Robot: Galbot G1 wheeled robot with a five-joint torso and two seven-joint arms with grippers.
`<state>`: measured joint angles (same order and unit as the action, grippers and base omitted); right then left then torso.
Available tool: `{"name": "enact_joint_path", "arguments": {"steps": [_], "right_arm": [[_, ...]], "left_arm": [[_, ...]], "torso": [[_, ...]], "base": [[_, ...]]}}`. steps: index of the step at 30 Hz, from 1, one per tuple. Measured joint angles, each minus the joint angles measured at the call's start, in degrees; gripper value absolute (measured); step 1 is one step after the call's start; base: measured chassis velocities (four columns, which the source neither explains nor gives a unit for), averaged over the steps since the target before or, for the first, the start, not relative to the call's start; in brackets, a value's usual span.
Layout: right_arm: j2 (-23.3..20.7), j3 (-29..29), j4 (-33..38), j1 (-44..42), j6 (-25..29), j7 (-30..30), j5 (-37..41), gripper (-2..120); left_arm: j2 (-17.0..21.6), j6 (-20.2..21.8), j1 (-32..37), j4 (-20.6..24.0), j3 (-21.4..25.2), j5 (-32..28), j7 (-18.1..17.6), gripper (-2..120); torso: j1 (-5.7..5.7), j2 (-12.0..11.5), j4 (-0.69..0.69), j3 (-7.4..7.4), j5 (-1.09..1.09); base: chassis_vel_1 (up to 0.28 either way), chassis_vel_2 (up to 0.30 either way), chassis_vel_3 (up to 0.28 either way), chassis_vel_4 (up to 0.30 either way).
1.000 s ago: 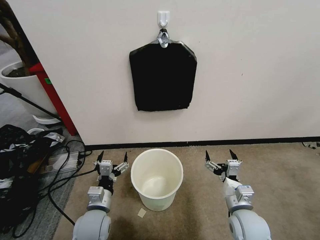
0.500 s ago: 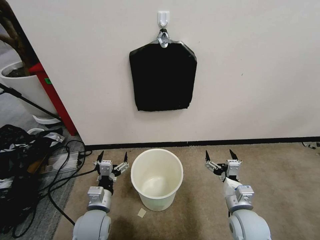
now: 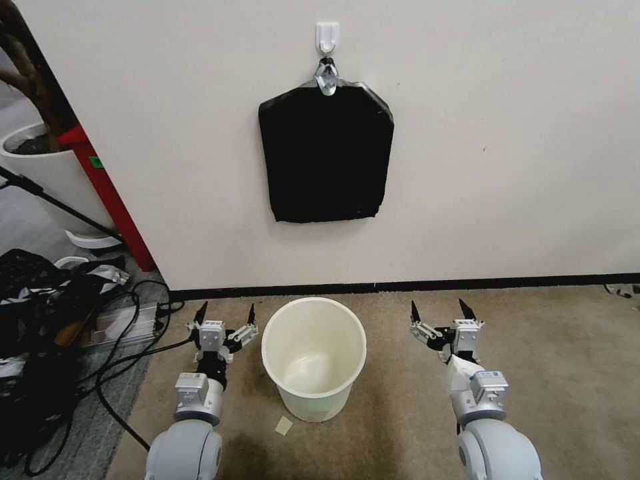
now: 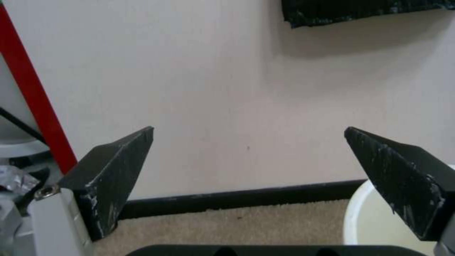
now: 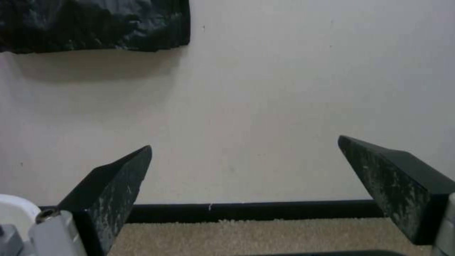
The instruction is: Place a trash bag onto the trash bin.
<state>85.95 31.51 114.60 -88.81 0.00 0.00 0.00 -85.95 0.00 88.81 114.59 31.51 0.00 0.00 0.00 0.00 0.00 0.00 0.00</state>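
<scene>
L gripper (image 3: 225,313) low over carpet (image 3: 567,373), just beside trash bin (image 3: 313,357) at bin's 9 o'clock; fingers spread wide, nothing between. R gripper (image 3: 439,311) at bin's 3 o'clock, a bit farther off, likewise spread and empty. Both pointing at wall (image 3: 500,133), approx level w/ bin rim.

Bin upright on carpet between grippers, no liner, inside bare. No loose trash bag on bin or in either gripper. Flat black pack of bags (image 3: 325,152) hanging from white hook (image 3: 327,35) at bin's 12 o'clock, well above and well apart from both grippers.

Step in hand, by judgement: start pose, nothing fetched yet. Next move prob. calls for raising an arm to pack and pinching one thin sheet w/o dragging whole pack off hook.

Vs earlier frames: no difference; arms, bin, pack all same spots.
</scene>
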Motion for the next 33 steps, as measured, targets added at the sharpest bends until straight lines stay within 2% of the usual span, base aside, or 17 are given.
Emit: {"name": "enact_joint_path", "arguments": {"steps": [33], "right_arm": [[0.00,0.00,0.00,0.00,0.00,0.00,0.00,100]], "left_arm": [[0.00,0.00,0.00,0.00,0.00,0.00,0.00,100]], "torso": [[0.00,0.00,0.00,0.00,0.00]], "base": [[0.000,0.000,0.000,0.000]]}}
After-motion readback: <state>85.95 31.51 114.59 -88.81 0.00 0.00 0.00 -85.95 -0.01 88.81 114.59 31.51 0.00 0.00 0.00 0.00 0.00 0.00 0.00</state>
